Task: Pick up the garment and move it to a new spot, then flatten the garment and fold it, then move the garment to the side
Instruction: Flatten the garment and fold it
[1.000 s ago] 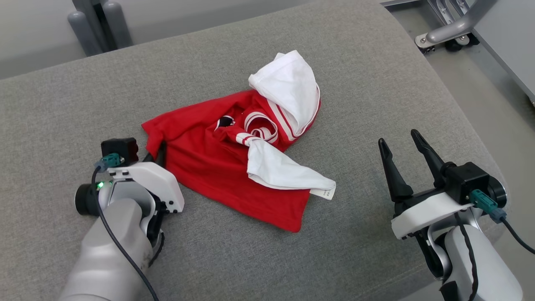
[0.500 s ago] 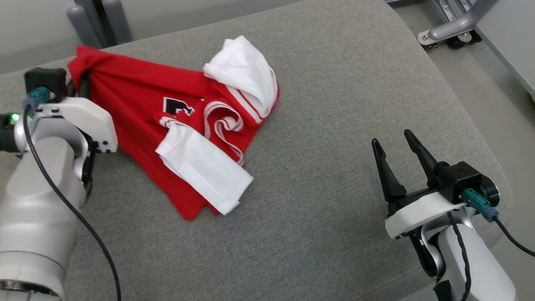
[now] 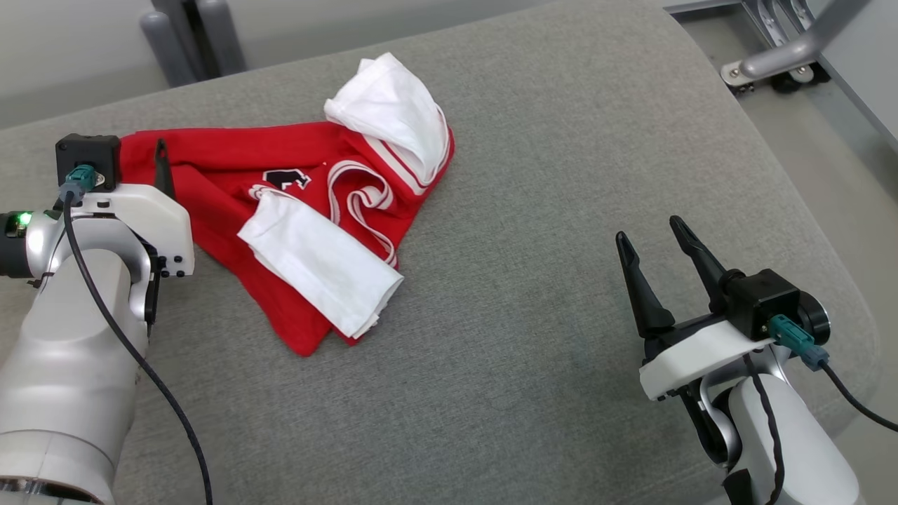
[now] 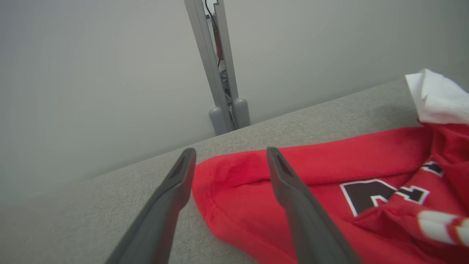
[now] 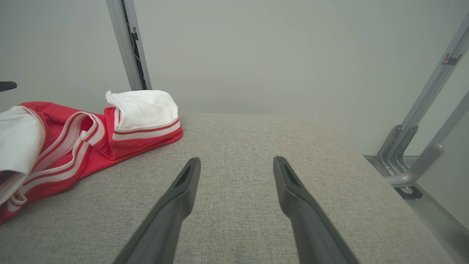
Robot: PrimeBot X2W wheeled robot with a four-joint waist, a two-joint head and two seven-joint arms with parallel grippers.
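Observation:
The garment (image 3: 231, 168) is a red shirt with white sleeves and a dark chest print, lying crumpled on the grey cushioned surface (image 3: 526, 175), left of centre. My left gripper (image 3: 139, 151) is at its far left corner. In the left wrist view that gripper (image 4: 231, 152) is open, its two fingers straddling the red hem corner (image 4: 329, 165) without pinching it. My right gripper (image 3: 648, 231) is open and holds nothing, well to the right of the shirt. Ahead of this gripper (image 5: 236, 160) is bare fabric, with the garment (image 5: 40, 113) off to its left.
Grey metal posts (image 3: 189, 35) rise behind the cushion's far edge at the upper left. A metal frame foot with a castor (image 3: 779, 59) stands on the floor at the upper right. The cushion's rounded right edge (image 3: 828, 280) drops off close beside my right gripper.
My left gripper dragged the garment's corner up and to the left, then opened and let it go. The garment now lies further left and more spread out. The right gripper stayed open in place.

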